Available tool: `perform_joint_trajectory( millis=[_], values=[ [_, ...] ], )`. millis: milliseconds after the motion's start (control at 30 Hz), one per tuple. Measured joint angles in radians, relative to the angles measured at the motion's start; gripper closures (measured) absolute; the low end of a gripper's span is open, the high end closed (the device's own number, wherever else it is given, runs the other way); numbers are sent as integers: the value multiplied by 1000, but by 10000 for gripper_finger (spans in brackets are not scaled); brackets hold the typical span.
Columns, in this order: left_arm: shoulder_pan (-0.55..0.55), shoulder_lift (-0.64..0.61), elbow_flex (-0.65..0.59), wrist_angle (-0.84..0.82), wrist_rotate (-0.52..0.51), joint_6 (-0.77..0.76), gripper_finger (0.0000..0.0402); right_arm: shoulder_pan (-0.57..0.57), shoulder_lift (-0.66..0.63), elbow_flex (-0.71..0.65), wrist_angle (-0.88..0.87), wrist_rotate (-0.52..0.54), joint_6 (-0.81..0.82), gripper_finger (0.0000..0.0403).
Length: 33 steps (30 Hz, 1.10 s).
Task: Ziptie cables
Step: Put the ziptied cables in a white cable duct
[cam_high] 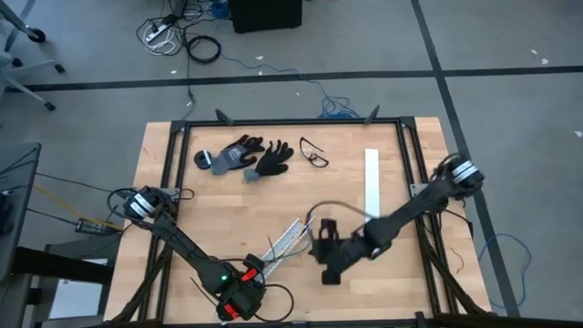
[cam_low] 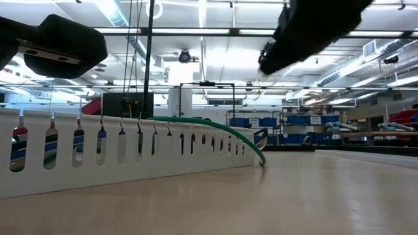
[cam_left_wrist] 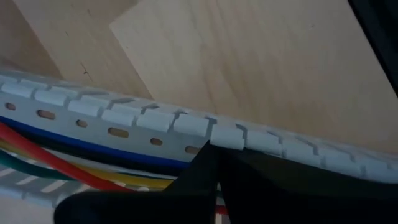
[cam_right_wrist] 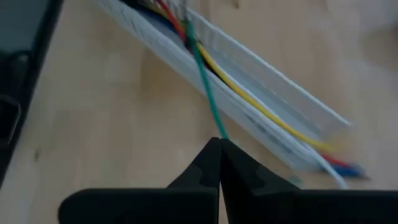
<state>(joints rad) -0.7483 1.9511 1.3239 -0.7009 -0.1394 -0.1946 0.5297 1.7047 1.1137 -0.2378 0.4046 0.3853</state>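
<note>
Wooden table (cam_high: 219,210): bare wood across left and middle, open room there; black frame rails run along edges. Slotted white cable duct (cam_high: 287,239) lies slanted near front middle, cables (cam_right_wrist: 214,68) (yellow, blue, red, green) inside it. Second white strip (cam_high: 372,182) lies right, under right arm. Black gloves (cam_high: 244,158) and safety glasses (cam_high: 314,153) near far edge, well apart from the work. Left gripper (cam_left_wrist: 214,165) clenched, tips against duct wall. Right gripper (cam_right_wrist: 219,146) clenched, tips in the air well above green wire.

Pale wooden desk (cam_high: 219,214); white slotted strips (cam_left_wrist: 155,121); cables (cam_right_wrist: 205,62) in green, yellow, red and blue; black-and-grey gloves (cam_high: 244,157); both hands' fingers (cam_right_wrist: 219,177) dark black.
</note>
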Motion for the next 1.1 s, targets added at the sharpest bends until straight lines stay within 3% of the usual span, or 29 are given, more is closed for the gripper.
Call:
perform_joint_trajectory(
  millis=[133,300,400,500,767,867,1100],
  values=[
    [0,0,0,1,2,-1,401,26,143,-3,122,68,-12,403],
    [0,0,0,2,3,-14,401,42,264,53,111,192,-53,403],
    [0,0,0,1,3,-20,401,67,278,89,90,267,-132,403],
    [0,0,0,2,7,-20,401,90,245,98,84,263,-220,403],
    [0,-1,0,3,13,-21,401,60,174,98,106,-80,-314,396],
    [0,-1,0,10,10,-45,401,33,172,98,107,-129,-332,383],
    [0,-1,0,37,-4,-57,401,-1,173,98,137,-311,-365,291]
  ],
)
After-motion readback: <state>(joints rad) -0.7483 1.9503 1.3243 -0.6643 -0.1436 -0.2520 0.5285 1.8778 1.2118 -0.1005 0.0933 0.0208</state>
